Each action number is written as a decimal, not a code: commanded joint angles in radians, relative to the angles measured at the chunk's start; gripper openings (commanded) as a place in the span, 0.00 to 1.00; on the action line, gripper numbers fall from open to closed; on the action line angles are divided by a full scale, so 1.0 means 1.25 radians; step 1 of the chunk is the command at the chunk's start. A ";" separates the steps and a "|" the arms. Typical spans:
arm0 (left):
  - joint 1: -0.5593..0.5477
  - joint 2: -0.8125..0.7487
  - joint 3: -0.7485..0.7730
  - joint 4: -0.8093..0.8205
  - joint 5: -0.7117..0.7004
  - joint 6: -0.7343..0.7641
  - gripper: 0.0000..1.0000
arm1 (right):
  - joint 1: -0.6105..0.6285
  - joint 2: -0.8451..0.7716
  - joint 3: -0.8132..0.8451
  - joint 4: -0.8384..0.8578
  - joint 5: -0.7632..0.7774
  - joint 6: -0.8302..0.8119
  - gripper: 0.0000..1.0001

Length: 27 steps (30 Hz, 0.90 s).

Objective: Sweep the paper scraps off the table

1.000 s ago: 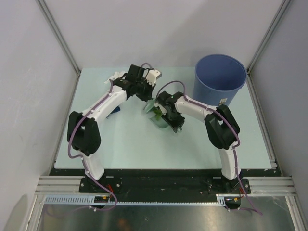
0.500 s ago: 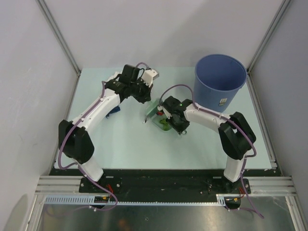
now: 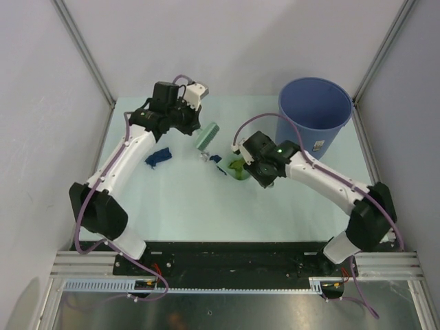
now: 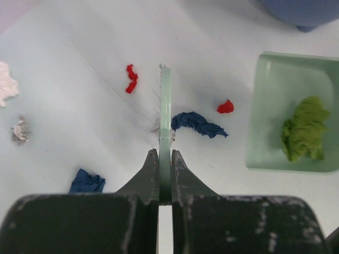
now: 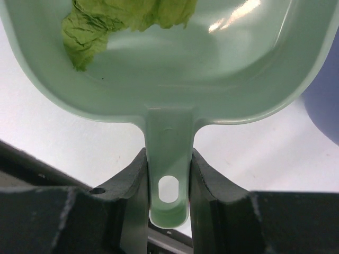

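My left gripper [image 4: 164, 159] is shut on a sage-green brush [image 4: 165, 116], seen edge-on, with its bristles well above the table [image 3: 179, 206]. Around it lie paper scraps: two red ones [image 4: 131, 78] [image 4: 225, 107], a dark blue one [image 4: 198, 123] right of the brush, another dark blue one [image 4: 86, 181], a grey one [image 4: 20, 130] and a white one [image 4: 6, 84]. My right gripper [image 5: 168, 169] is shut on the handle of the sage-green dustpan [image 5: 212, 79]. A green scrap [image 5: 122, 18] lies in the pan. In the top view the brush [image 3: 206, 136] is left of the dustpan [image 3: 238, 170].
A tall blue bin [image 3: 314, 113] stands at the back right of the table, close to the right of the dustpan. Grey walls and metal frame posts close in the table on three sides. A black rail runs along the front edge.
My left arm has swung left and back, pulling the brush away from the dustpan. My right arm has lifted the dustpan. A dark blue scrap now shows between brush and pan.
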 commanded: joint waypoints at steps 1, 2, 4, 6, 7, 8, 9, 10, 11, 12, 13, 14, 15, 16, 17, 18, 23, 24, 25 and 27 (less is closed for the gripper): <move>0.021 -0.057 0.057 0.007 0.009 0.043 0.00 | 0.004 -0.097 0.079 -0.100 0.036 -0.001 0.00; 0.024 -0.060 0.061 0.007 0.006 0.043 0.00 | 0.002 -0.098 0.110 -0.155 0.043 0.010 0.00; 0.029 -0.062 0.067 0.002 0.003 0.045 0.00 | -0.011 -0.087 0.223 -0.222 0.054 0.020 0.00; 0.030 -0.065 0.067 -0.001 0.001 0.045 0.00 | -0.039 -0.063 0.307 -0.325 0.054 0.033 0.00; 0.030 -0.065 0.067 -0.001 0.001 0.043 0.00 | -0.050 -0.035 0.356 -0.357 0.040 0.032 0.00; 0.029 -0.066 0.066 -0.001 0.002 0.041 0.00 | -0.059 -0.025 0.431 -0.390 0.047 0.034 0.00; 0.029 -0.066 0.062 -0.002 0.001 0.039 0.00 | -0.067 -0.017 0.473 -0.396 0.054 0.041 0.00; 0.030 -0.067 0.059 -0.001 0.003 0.036 0.00 | -0.100 0.001 0.509 -0.404 0.035 0.042 0.00; 0.030 -0.071 0.057 -0.001 0.006 0.035 0.00 | -0.118 0.007 0.577 -0.415 0.031 0.046 0.00; 0.030 -0.072 0.051 -0.001 0.008 0.033 0.00 | -0.141 0.016 0.604 -0.421 0.033 0.051 0.00; 0.030 -0.077 0.045 -0.001 0.009 0.030 0.00 | -0.174 0.019 0.626 -0.422 0.066 0.053 0.00; 0.030 -0.082 0.042 -0.002 0.010 0.031 0.00 | -0.191 0.022 0.650 -0.422 0.100 0.052 0.00; 0.029 -0.084 0.036 -0.003 0.013 0.030 0.00 | -0.206 0.022 0.684 -0.422 0.135 0.047 0.00; 0.029 -0.093 0.032 -0.002 0.012 0.035 0.00 | -0.237 0.021 0.703 -0.418 0.189 0.026 0.00; 0.029 -0.095 0.030 -0.003 0.012 0.038 0.00 | -0.253 0.015 0.714 -0.404 0.209 0.010 0.00; 0.030 -0.098 0.027 -0.003 0.012 0.044 0.00 | -0.266 0.010 0.727 -0.394 0.221 -0.006 0.00; 0.029 -0.115 0.026 -0.006 -0.007 0.066 0.00 | -0.426 -0.020 0.697 -0.267 0.294 -0.145 0.00; 0.029 -0.116 0.026 -0.009 -0.005 0.067 0.00 | -0.436 -0.037 0.675 -0.242 0.343 -0.178 0.00; 0.029 -0.117 0.026 -0.007 -0.004 0.068 0.00 | -0.439 -0.046 0.608 -0.174 0.374 -0.216 0.00; 0.029 -0.117 0.025 -0.011 -0.004 0.071 0.00 | -0.442 -0.075 0.540 -0.099 0.462 -0.362 0.00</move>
